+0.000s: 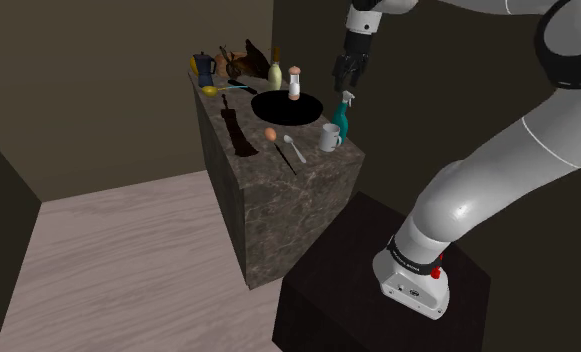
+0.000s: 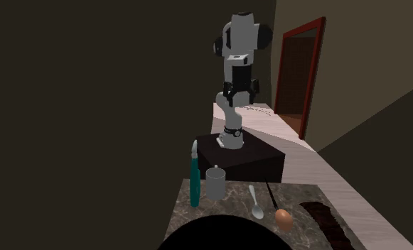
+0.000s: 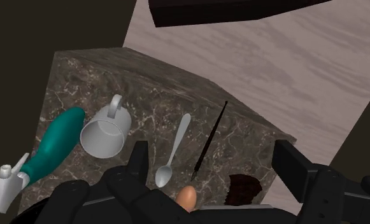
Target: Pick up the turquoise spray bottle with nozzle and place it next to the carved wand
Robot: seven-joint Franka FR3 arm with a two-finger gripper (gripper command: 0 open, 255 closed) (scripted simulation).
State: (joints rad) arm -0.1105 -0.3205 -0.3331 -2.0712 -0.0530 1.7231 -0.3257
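Looks like the reach-in step to me, nothing grabbed yet. The spray bottle (image 1: 340,120) stands upright on the counter (image 1: 278,215), near the edge at the stand's end, teal body with a white nozzle on top; the gripper (image 1: 350,72) hovers just above it, at its 12 o'clock in the shoulder view, and I'd say not touching. In the wrist view the fingers (image 3: 137,160) stand wide apart with nothing between them but countertop well below, and the spray bottle (image 3: 55,145) sits outside the gap, off past one finger; so the hand's empty and spread wide.

Next move, my guess: shift over so the teal body lands between the fingers, drop down, close on the body and not the nozzle. The mug (image 1: 330,138) is just beside it at the bottle's 7 o'clock, so a finger could bump that.

Near to far in the shoulder view: the wand (image 1: 285,158), a thin dark stick; a spoon (image 1: 295,148) just beside it at its 2 o'clock; then mug and bottle; then an egg (image 1: 270,133); then a black round dish (image 1: 286,103). The bare counter beside the wand looks like the drop spot.
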